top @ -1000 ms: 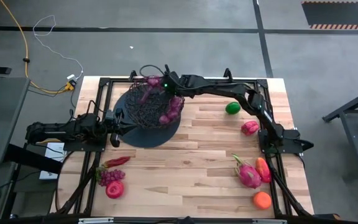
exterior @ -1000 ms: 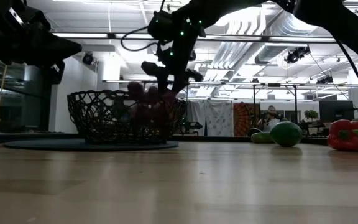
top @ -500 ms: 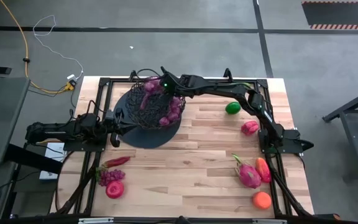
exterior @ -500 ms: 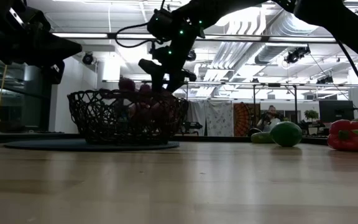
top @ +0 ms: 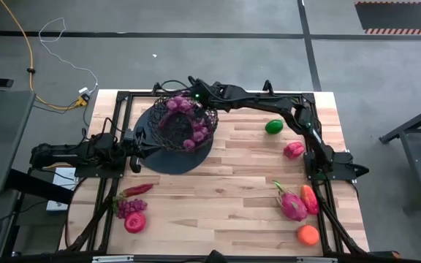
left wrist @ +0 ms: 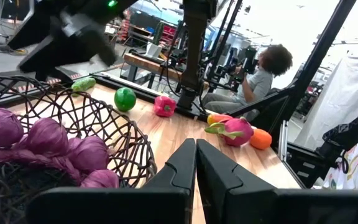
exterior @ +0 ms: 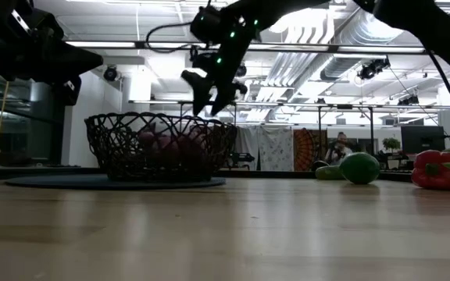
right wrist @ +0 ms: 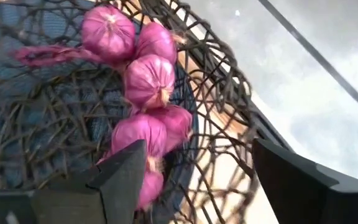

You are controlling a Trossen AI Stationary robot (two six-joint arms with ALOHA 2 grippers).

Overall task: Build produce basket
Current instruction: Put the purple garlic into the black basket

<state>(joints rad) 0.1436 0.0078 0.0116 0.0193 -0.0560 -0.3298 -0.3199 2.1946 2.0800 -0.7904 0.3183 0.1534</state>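
basket: I see the black wire-mesh bowl point(top: 183, 123) upright on a flat dark disc point(top: 168, 157), far-left part of the table, mouth up; round, so no long axis.
in basket: a string of purple-pink bulbs point(right wrist: 143, 87), garlic-like, lying along the basket's inner wall.
right gripper: mine point(exterior: 209, 97) hovers just above the basket's far rim, fingers spread wide, holding nothing.
left gripper: parked point(left wrist: 196, 163) just left of the basket, fingers pressed together, empty.
loose produce: green round fruit point(top: 272, 127) and a red fruit point(top: 293, 150) on the right; dragon fruit point(top: 291, 205) and orange point(top: 308, 234) near right; red chili point(top: 137, 190), grapes point(top: 129, 207), red fruit point(top: 134, 223) near left.
surface: pale wood-plank table point(top: 225, 197).
room: grey floor, yellow cable; a seated person point(left wrist: 257, 78) beyond the table.
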